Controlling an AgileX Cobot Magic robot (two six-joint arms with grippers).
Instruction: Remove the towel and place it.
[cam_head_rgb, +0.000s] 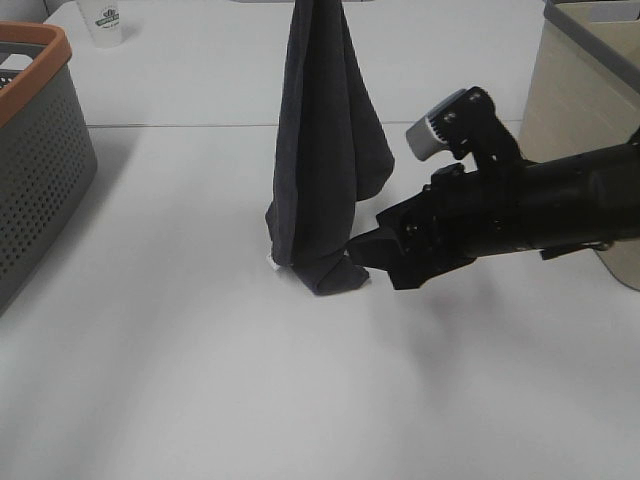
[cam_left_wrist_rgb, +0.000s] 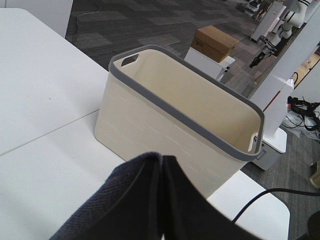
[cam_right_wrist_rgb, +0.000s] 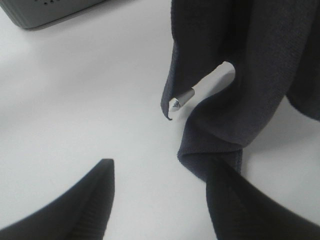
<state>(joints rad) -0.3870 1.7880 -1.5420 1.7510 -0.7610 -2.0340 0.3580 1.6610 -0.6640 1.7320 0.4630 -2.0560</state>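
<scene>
Entry, both arms, towel removal.

- The towel (cam_head_rgb: 325, 150) is hanging as a narrow drape with its long axis vertical; its lower end is folding onto the counter (cam_head_rgb: 200, 390), roughly midway between the grey basket (cam_head_rgb: 40, 180) and the beige bin (cam_left_wrist_rgb: 150, 135).
- The left fingers (cam_left_wrist_rgb: 182, 200) are pressing together with dark weave lying against them; you are most likely looking at a pinch on the towel's top edge, judged from the way the cloth is hanging.
- The right fingers (cam_right_wrist_rgb: 100, 200) are standing spread, low over the counter, gripping nothing.
- Key relation: the folded bottom corner is lying straight ahead of the right fingers and just beside them; it is sitting toward one finger rather than centred in the gap, and the other finger is facing bare counter.
- The right arm is the nearer one to this lower end; I am judging that the coming move depends on getting that corner between the spread fingers.
- The pale tag (cam_right_wrist_rgb: 181, 101) is showing at the hem, on the side away from the right arm.
- Hidden or unclear: the towel's top and the whole left arm are falling outside the high view; how much cloth the left pinch is holding is not showing; whether one right finger is touching the fold or only overlapping it in the wrist view, you cannot tell.
</scene>
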